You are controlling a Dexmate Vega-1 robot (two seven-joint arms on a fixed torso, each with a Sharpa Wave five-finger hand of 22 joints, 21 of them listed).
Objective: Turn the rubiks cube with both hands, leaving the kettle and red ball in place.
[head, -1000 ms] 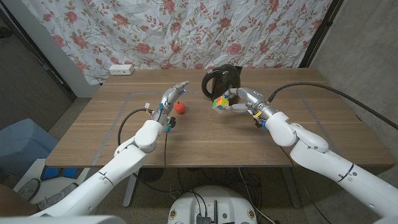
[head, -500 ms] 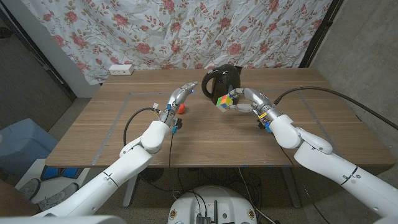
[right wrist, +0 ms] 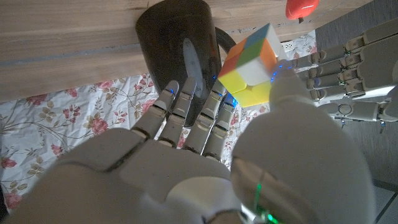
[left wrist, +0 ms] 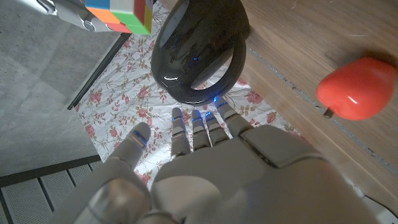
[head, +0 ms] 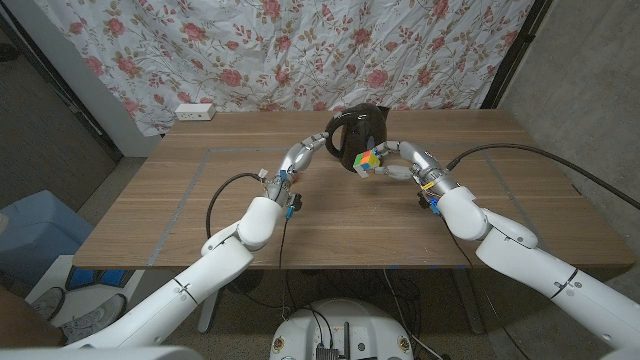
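My right hand is up off the table, holding the rubiks cube in the air just in front of the kettle. Right wrist view: thumb pressed against one face of the rubiks cube, the other fingers reaching out fairly straight past it toward the dark body of the kettle. Whether those fingers press the cube's far side, I cannot tell.

My left hand is raised too, holding nothing, fingers extended and slightly apart, pointing toward the cube and the kettle. From the head view it is near the cube but apart from it. In the left wrist view my left hand shows its palm, fingertips short of the kettle, cube held beyond.

The red ball lies on the wood beside the kettle, touched by neither hand; in the head view my left hand covers most of it.
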